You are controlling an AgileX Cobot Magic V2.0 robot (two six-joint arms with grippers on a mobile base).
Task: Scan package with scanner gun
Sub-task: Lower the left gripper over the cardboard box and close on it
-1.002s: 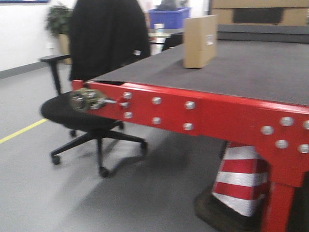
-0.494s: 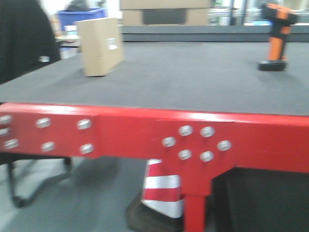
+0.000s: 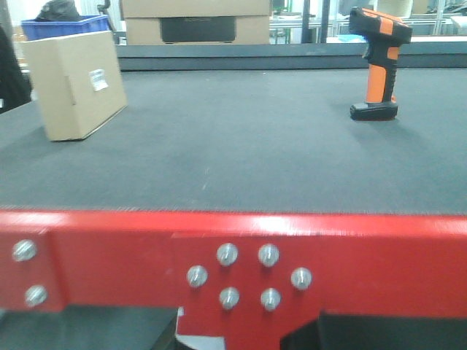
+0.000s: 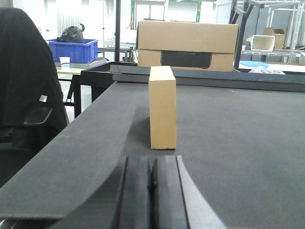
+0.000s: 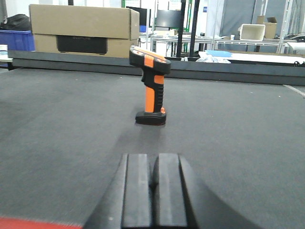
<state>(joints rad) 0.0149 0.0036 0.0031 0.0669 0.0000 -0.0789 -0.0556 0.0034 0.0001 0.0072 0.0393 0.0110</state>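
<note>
The package (image 3: 76,84), a small plain brown box with a white label, stands upright at the left of the dark table top (image 3: 233,153). In the left wrist view the package (image 4: 162,107) shows its narrow edge, straight ahead of my left gripper (image 4: 151,164), which is shut and empty. The orange and black scanner gun (image 3: 377,64) stands on its flat base at the right. In the right wrist view the scanner gun (image 5: 151,86) is upright a short way beyond my right gripper (image 5: 154,164), shut on nothing. Neither gripper shows in the front view.
A red metal frame (image 3: 233,262) with bolts edges the table's near side. Larger cardboard boxes (image 3: 195,20) with a dark panel stand beyond the far edge. A blue bin (image 3: 55,25) is at the back left. A black coat on a chair (image 4: 28,95) hangs left of the table.
The front view has swept right and come closer: the chair and floor left the frame, and the table edge, package and scanner gun now fill it.
</note>
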